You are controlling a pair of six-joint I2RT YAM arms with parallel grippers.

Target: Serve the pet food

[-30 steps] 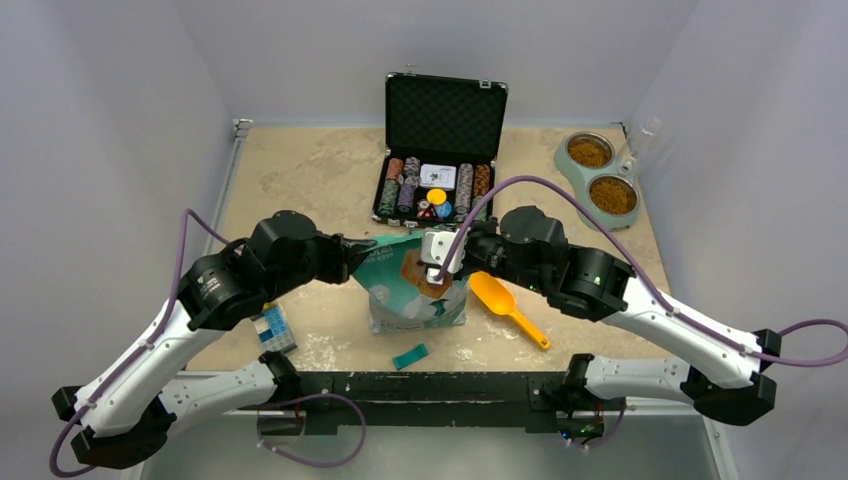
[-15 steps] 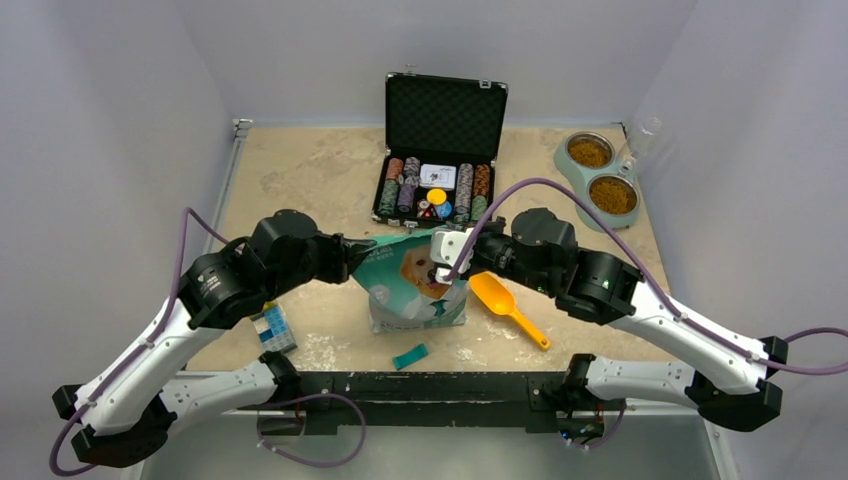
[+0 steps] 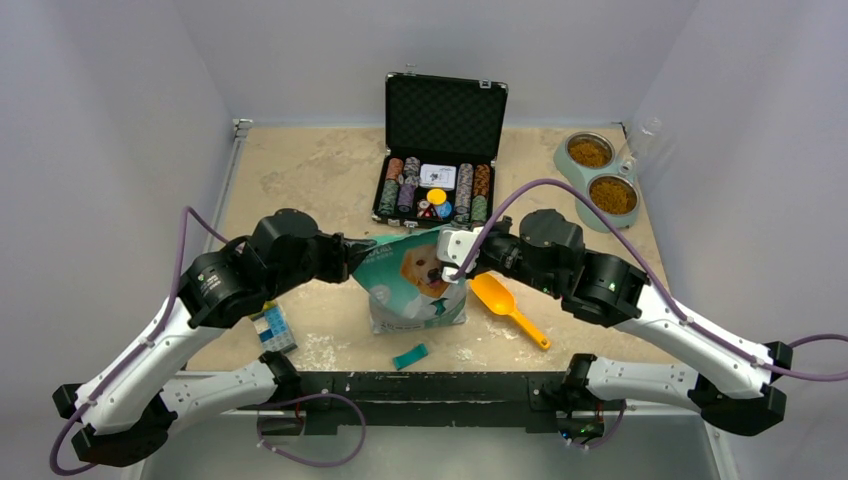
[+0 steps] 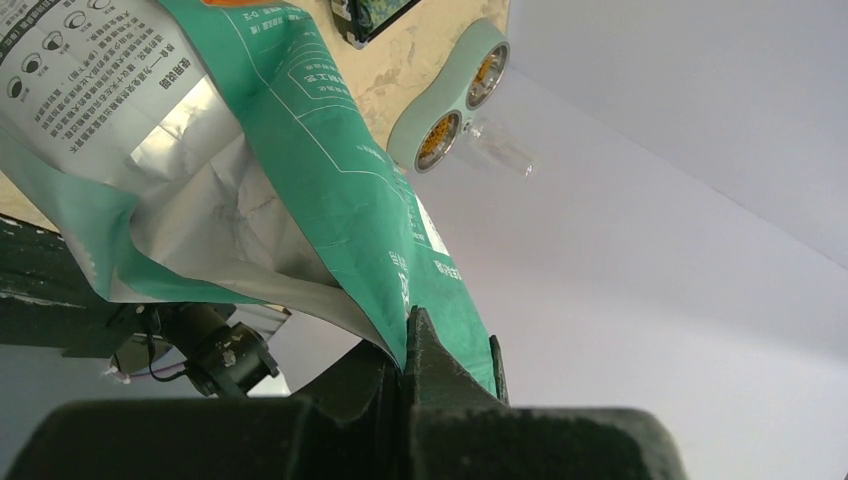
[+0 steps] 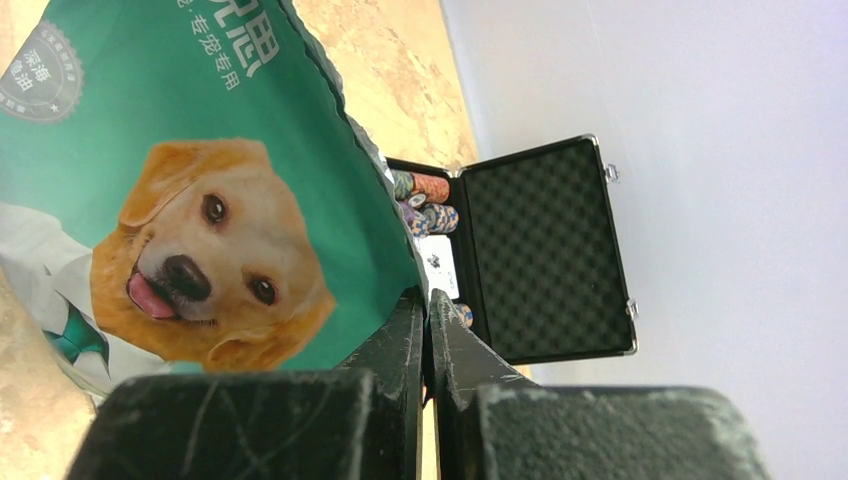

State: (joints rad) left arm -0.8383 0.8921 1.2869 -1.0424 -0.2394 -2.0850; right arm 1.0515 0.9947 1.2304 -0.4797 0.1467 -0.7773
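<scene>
My left claw (image 4: 408, 335), jaws pressed together on the left top corner of the teal bag (image 3: 415, 285); my right claw (image 5: 426, 305), clamped likewise on its right top corner. Bag upright between them, near centre of the table (image 3: 300, 170). Orange scoop (image 3: 505, 303) just right of the bag; open chip case (image 3: 440, 150) beyond. Pet food (image 3: 612, 196) fills both bowls of the green feeder (image 3: 600, 174), far right
</scene>
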